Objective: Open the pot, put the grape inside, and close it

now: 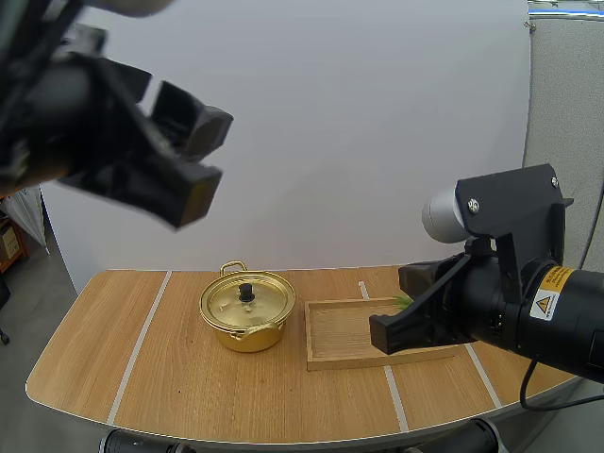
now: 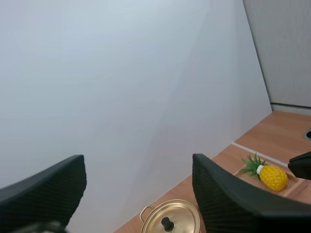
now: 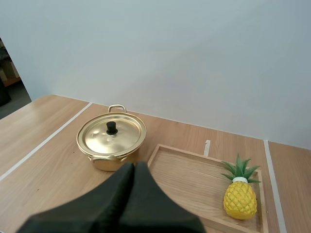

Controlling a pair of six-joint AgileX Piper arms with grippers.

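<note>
Gold pot (image 1: pixel 247 326) on wooden counter (image 1: pixel 160 377), lid (image 1: pixel 262 302) on, wooden tray (image 1: pixel 342 347) just beside it, yellow pineapple (image 3: pixel 240 196) in tray end away from pot, left gripper (image 2: pixel 138 165) raised high, jaws wide apart, empty, right gripper (image 3: pixel 133 177) near tray, jaws closed together, empty

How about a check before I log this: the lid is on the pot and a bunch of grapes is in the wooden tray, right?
Not quite. In the wooden tray is a pineapple, not a bunch of grapes; the right wrist view shows it. The lid is on the pot, as you said.
</note>
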